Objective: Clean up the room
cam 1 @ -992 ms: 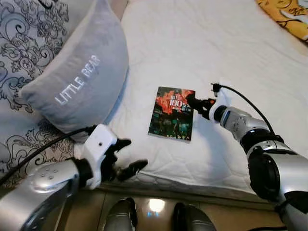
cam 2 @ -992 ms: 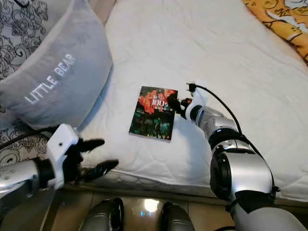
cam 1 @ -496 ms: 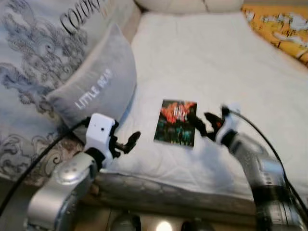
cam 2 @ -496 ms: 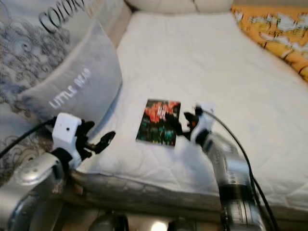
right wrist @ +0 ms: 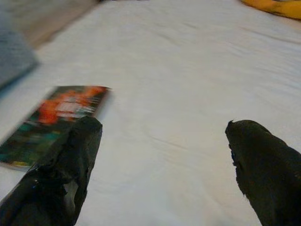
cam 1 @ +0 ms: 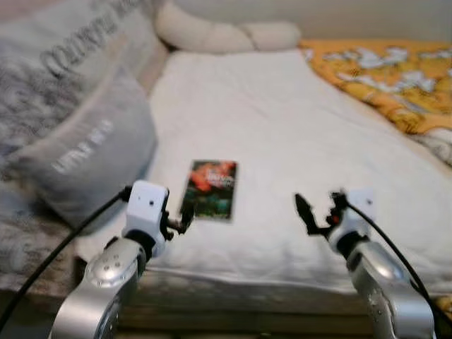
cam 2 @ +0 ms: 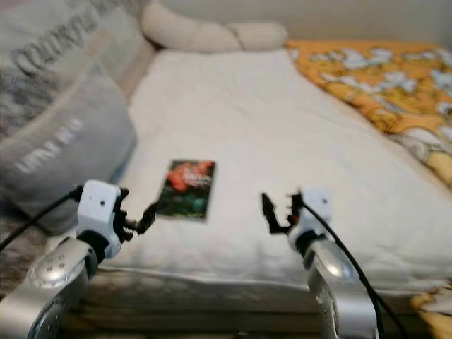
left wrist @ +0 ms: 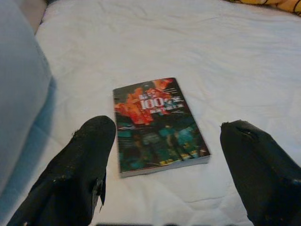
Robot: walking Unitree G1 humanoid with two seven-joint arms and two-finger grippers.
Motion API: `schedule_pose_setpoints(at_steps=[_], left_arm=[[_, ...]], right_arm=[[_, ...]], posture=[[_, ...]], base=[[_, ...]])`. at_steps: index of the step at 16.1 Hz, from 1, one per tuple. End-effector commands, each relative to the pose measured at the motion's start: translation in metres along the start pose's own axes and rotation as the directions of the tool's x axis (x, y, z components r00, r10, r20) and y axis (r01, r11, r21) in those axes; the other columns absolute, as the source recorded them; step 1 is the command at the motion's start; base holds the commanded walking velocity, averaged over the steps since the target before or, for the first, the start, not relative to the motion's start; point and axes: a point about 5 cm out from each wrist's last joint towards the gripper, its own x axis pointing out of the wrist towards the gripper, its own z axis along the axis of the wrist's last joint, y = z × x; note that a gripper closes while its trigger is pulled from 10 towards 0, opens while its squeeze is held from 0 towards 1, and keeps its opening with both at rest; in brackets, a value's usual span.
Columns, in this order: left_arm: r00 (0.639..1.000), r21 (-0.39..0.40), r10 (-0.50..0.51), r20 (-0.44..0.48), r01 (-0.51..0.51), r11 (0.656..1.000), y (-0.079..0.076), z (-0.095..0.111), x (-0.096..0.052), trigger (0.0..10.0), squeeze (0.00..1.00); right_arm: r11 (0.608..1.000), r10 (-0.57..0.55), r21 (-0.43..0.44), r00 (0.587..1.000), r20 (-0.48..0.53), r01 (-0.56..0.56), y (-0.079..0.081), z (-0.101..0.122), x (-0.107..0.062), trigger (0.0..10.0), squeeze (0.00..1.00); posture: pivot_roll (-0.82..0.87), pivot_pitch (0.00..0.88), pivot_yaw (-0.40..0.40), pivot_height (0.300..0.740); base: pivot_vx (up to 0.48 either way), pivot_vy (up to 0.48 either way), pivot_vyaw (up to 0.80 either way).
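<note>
Two grippers are hovering low over the bed [cam 1: 282, 127] in my head view: the left gripper [cam 1: 180, 219] just short of the book [cam 1: 210, 189], the right gripper [cam 1: 319, 210] well off to its right, over open white bedding. Left wrist view: fingers [left wrist: 75, 174] are spreading wide, book lying flat between them. Right wrist view: fingers [right wrist: 61, 174] are spreading wide too, book off to one side.
</note>
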Motion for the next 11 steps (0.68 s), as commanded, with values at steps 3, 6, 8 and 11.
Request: schedule_pose_setpoints(at_steps=[3,6,8,11], left_arm=[[0.999,-0.005,0.053,0.002,-0.053,0.999,0.0019,-0.0030,-0.0029,10.0,0.00],[0.996,-0.019,0.085,0.007,-0.085,0.996,0.0025,-0.0057,-0.0052,10.0,0.00],[0.996,-0.020,0.087,0.012,-0.087,0.996,0.0018,-0.0056,-0.0059,10.0,0.00],[0.996,-0.015,0.088,0.020,-0.088,0.996,0.0012,-0.0043,-0.0052,10.0,0.00]], right_arm=[[1.000,-0.016,-0.021,1.000,-0.004,0.016,0.0038,0.0022,-0.0027,10.0,0.00],[0.999,-0.025,-0.022,1.000,0.000,0.025,0.0062,0.0038,-0.0041,10.0,0.00],[0.999,-0.042,-0.029,0.999,-0.006,0.042,0.0044,0.0034,-0.0037,10.0,0.00],[0.998,-0.056,-0.029,0.998,-0.017,0.056,0.0006,0.0021,-0.0018,10.0,0.00]], posture=[[-0.06,0.000,0.022,0.740],[-0.05,0.000,0.008,0.740],[-0.05,0.000,0.000,0.740],[-0.04,0.000,-0.009,0.740]], base=[[0.000,-0.469,0.00],[0.000,-0.445,0.00],[0.000,-0.446,0.00],[0.000,-0.446,0.00]])
